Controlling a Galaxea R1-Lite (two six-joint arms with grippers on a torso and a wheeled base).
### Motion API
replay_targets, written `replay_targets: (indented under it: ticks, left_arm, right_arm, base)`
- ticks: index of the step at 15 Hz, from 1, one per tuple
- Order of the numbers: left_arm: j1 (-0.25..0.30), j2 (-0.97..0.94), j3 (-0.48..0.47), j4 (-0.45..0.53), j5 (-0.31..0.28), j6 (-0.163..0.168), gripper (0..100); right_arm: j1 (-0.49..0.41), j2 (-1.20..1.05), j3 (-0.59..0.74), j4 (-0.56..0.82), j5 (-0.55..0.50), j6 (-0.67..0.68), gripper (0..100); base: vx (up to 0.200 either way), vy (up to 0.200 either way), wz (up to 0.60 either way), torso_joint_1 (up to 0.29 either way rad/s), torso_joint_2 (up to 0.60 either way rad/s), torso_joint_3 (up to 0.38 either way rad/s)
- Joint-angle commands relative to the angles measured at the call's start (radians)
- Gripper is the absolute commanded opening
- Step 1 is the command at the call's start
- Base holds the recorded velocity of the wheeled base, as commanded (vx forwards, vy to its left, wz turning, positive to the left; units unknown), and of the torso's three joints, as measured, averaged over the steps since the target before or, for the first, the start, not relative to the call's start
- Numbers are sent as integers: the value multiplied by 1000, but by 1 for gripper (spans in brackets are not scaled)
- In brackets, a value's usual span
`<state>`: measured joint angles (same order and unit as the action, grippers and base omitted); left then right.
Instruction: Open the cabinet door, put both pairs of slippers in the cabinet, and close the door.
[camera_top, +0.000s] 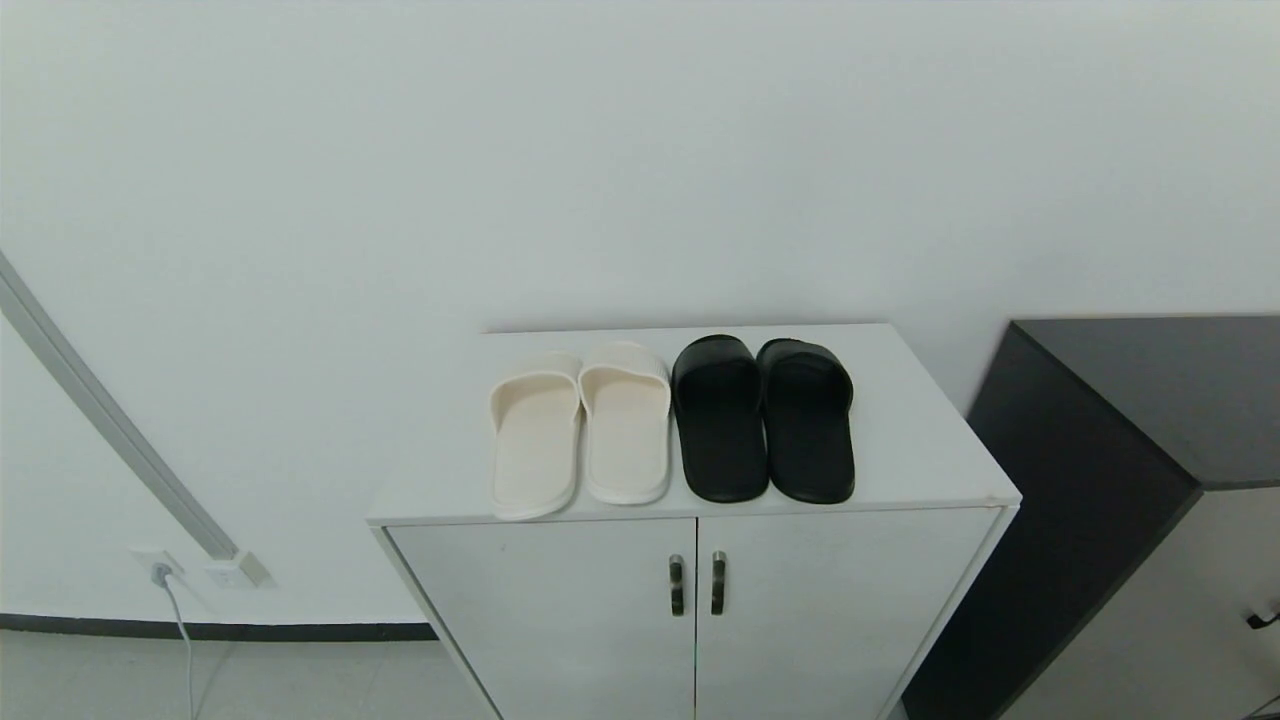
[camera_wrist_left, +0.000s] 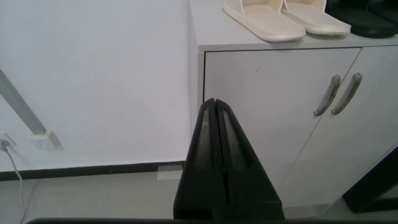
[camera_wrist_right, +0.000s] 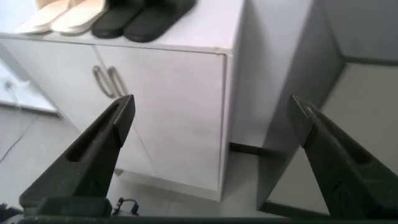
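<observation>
Cabinet (camera_top: 920, 440) is cut off at the frame edge in the head view, so its base is out of sight. Both doors are shut and hide the inside. Two handles (camera_top: 718, 582) stand upright side by side at the middle seam. Left door (camera_top: 540, 620) and right door (camera_top: 830, 610) are flush.

White slippers (camera_top: 580, 430) and black slippers (camera_top: 762, 420) sit on the cabinet top in a row of four, toes to the wall, heels near the front edge. The white pair is on the left, the black on the right. The inner white and inner black look to be touching or just beside each other. The leftmost white heel slightly overhangs the front edge. In both wrist views the slippers are cropped by the frame edge, heels only.

Left gripper (camera_wrist_left: 215, 102) is clenched, fingers pressed together with nothing between them. It is low in front of the cabinet's left corner, apart from it. Right gripper (camera_wrist_right: 211, 102) is released, jaws spread wide and empty, facing the cabinet's right front corner, not touching.

Wall (camera_top: 600, 150) is plain white. A grey trunking strip (camera_top: 100, 410) runs down at a slant to a socket (camera_top: 160, 570), with a cable (camera_top: 185, 650) plugged in and hanging to the floor (camera_top: 250, 680); its end is cut off. A dark baseboard (camera_top: 200, 630) runs along the wall. A dark unit (camera_top: 1080, 500) stands just right of the cabinet, partly cropped.
</observation>
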<state>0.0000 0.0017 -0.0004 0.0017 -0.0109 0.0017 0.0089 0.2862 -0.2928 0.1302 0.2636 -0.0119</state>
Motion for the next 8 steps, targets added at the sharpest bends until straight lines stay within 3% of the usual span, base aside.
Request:
replay_targets:
  ticks: [1, 5, 8]
  left_arm:
    - [0, 0, -1, 0, 0, 0, 0]
    - [2, 0, -1, 0, 0, 0, 0]
    - [2, 0, 0, 0, 0, 0, 0]
  right_arm:
    - [40, 300, -12, -149, 65, -23, 100]
    - [255, 539, -154, -185, 8, 53, 100]
    - [534, 700, -238, -300, -244, 176, 100]
  base:
    - [0, 0, 0, 0, 0, 0]
    - [0, 0, 0, 0, 0, 0]
    - [0, 0, 0, 0, 0, 0]
